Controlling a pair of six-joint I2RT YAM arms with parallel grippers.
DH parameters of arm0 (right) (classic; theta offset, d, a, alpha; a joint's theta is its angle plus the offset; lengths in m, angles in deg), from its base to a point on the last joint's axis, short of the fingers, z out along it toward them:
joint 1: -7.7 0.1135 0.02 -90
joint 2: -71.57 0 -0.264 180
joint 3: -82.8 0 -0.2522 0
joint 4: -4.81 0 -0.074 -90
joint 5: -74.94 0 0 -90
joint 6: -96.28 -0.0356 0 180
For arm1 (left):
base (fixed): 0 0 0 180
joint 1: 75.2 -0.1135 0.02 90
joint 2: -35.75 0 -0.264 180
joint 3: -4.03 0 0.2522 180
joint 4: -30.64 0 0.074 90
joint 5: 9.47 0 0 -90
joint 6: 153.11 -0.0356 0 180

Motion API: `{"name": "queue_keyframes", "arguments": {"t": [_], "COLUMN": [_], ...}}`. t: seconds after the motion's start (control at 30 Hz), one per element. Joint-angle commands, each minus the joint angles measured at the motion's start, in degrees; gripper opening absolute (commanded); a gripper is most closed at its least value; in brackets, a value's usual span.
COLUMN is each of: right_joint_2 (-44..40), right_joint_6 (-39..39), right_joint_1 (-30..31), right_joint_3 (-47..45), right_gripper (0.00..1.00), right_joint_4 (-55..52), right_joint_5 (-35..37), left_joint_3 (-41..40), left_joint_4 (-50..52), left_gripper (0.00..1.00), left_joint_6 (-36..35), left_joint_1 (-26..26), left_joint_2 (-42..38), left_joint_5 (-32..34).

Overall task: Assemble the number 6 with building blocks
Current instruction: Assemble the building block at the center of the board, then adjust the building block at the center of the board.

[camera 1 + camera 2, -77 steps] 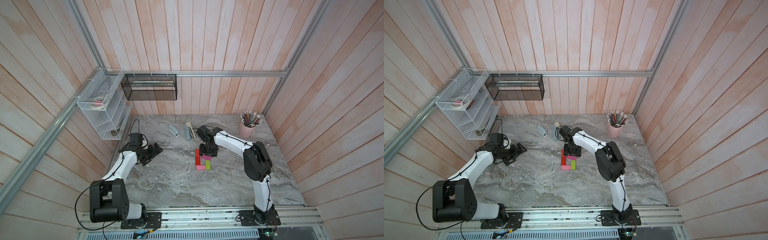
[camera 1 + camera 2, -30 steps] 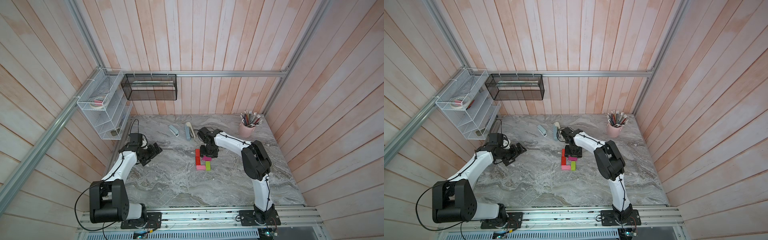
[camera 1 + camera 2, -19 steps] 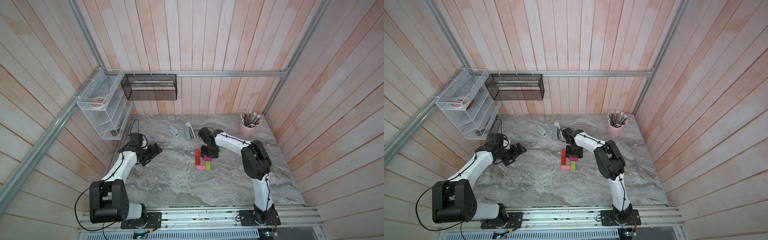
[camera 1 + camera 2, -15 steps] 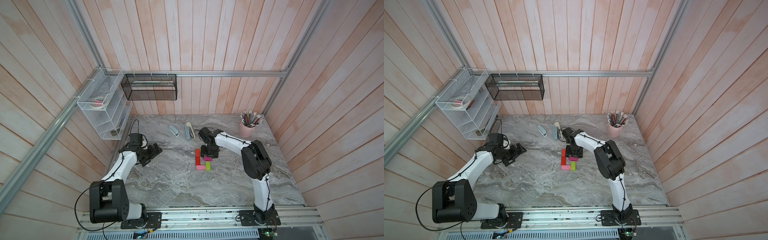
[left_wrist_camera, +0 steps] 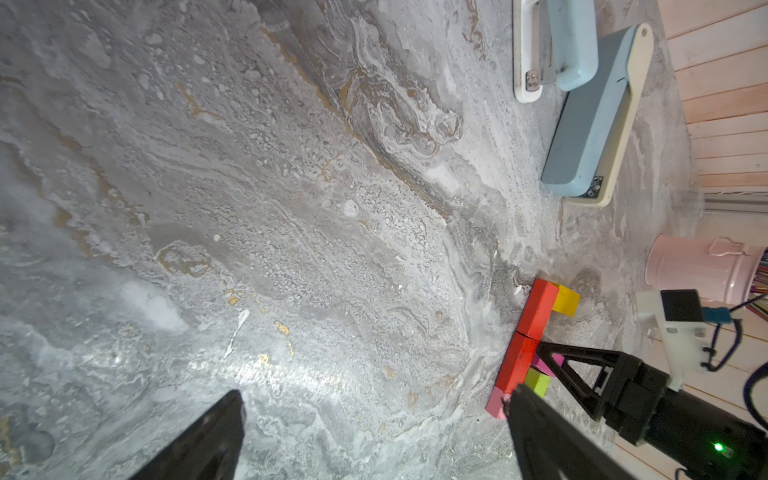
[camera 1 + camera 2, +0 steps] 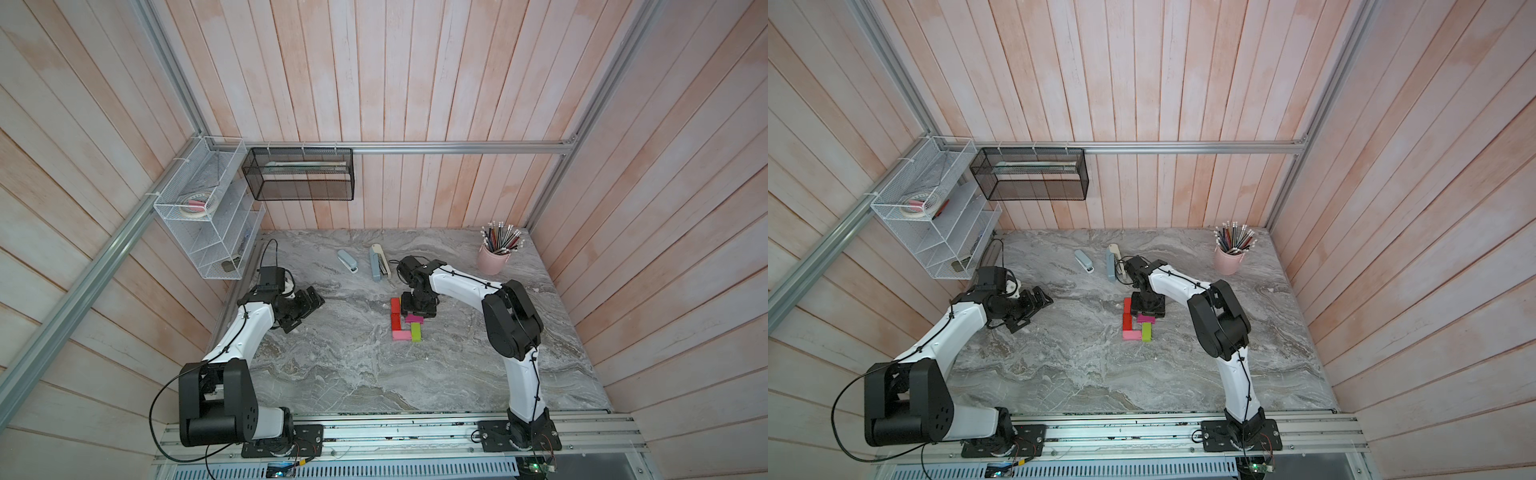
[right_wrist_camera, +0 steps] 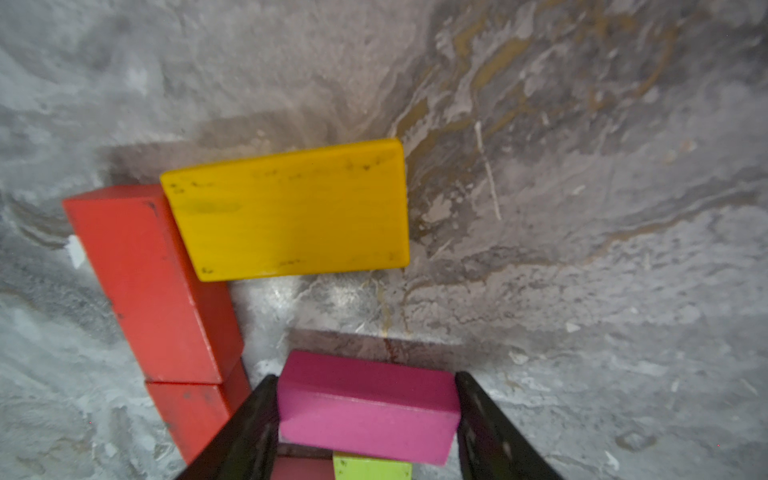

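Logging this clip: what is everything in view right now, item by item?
red blocks: two, red, end to end on the table
yellow block: one, yellow, beside the far red block's outer end
magenta block: one, magenta, between the right pincer's jaws
light pink block: one, light pink, at the near red block's end
lime green block: one, lime, beside the light pink block
staplers: two, light blue and grey-blue with beige, toward the back wall
pencil cup: one, pink, back corner by the right arm
wire shelf: one, white, left wall, holding a tape roll
mesh basket: one, black, back wall
table: one, grey marble
left pincer: one, black, open, empty
right pincer: one, black, part open, the magenta block between its jaws
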Motion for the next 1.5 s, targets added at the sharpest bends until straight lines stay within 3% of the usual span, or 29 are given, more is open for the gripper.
{"name": "queue_keyframes", "arguments": {"t": [0.0,0.23,0.7,0.93,1.13,1.47], "right_joint_2": [0.4,-0.9,-7.0,-10.2,-11.4,-11.2], "right_joint_6": [0.0,-0.6,-2.3,-4.1,-6.6,-9.5], "right_joint_1": [-0.3,-0.2,-1.4,-2.7,-4.1,-4.6], "right_joint_3": [-1.2,-2.2,-4.8,-7.6,-10.3,-14.0], "right_gripper": [0.69,0.75,0.76,0.78,0.87,0.88], "right_joint_4": [0.5,2.1,4.3,6.7,9.0,13.8], "right_joint_5": [-0.8,-1.2,0.3,-2.4,-6.0,-10.7], "left_joint_3": [1.1,0.9,0.9,1.1,1.4,1.8], "left_joint_4": [0.0,0.3,0.2,0.2,0.3,0.9], "left_gripper": [1.00,1.00,1.00,1.00,1.00,1.00], "left_joint_6": [0.5,0.2,0.0,0.0,-0.2,-0.8], "left_joint_1": [-0.2,-0.2,-0.2,-0.1,0.0,0.0], "left_joint_2": [-0.7,-0.9,-0.4,-0.3,-0.4,-0.3], "left_joint_5": [0.3,0.5,0.4,0.3,0.2,0.3]}}
